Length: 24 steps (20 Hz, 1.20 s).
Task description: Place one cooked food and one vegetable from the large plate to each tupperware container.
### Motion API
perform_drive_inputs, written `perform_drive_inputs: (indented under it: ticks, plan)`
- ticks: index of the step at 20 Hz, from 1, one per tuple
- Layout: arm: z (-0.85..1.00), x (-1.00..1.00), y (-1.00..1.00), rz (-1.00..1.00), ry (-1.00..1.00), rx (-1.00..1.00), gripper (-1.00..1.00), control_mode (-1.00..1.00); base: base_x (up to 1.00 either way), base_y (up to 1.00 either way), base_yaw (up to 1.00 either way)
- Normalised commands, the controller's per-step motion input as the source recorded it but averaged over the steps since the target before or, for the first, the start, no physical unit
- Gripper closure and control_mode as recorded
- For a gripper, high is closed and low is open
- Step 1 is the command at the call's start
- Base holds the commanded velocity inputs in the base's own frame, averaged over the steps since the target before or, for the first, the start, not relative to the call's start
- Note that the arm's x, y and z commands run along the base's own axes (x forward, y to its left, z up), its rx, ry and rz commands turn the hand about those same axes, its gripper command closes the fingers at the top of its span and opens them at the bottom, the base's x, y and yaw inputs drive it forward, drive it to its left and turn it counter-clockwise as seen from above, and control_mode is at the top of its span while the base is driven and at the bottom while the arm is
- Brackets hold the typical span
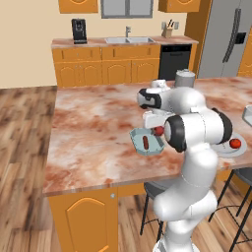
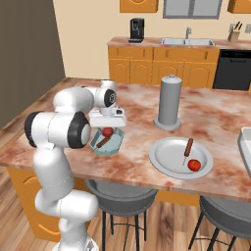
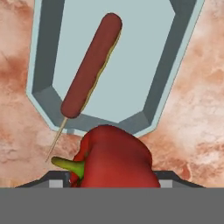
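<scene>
- My fingers are clamped on a red vegetable with a green stem, held above the far rim of the pale-blue tub.
- One sausage stick lies inside that tub.
- On the large plate, further along the desk, lie another sausage stick and a red vegetable.

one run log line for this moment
gripper: shut on red pepper, above blue tub | tub: one corn dog | plate: one corn dog, one pepper
</scene>
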Motion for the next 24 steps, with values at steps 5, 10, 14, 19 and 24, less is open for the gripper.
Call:
perform_drive_inputs:
  ticks: [5, 10, 14, 19, 24]
  plan:
    - [-0.49, 0.46, 0.20, 0.00, 0.03, 0.00, 1.00, -1.00, 0.00, 0.00, 0.00]
    - [-0.53, 0.62, -0.39, 0.00, 0.14, 0.00, 1.00, -1.00, 0.00, 0.00, 0.00]
    - [-0.28, 0.17, 0.11, 0.00, 0.00, 0.00, 1.00, -1.00, 0.00, 0.00, 0.00]
    - [-0.28, 0.15, 0.18, 0.00, 0.00, 0.00, 1.00, -1.00, 0.00, 0.00, 0.00]
    - [-0.14, 0.02, 0.00, 0.00, 0.00, 0.00, 1.00, -1.00, 0.00, 0.00, 0.00]
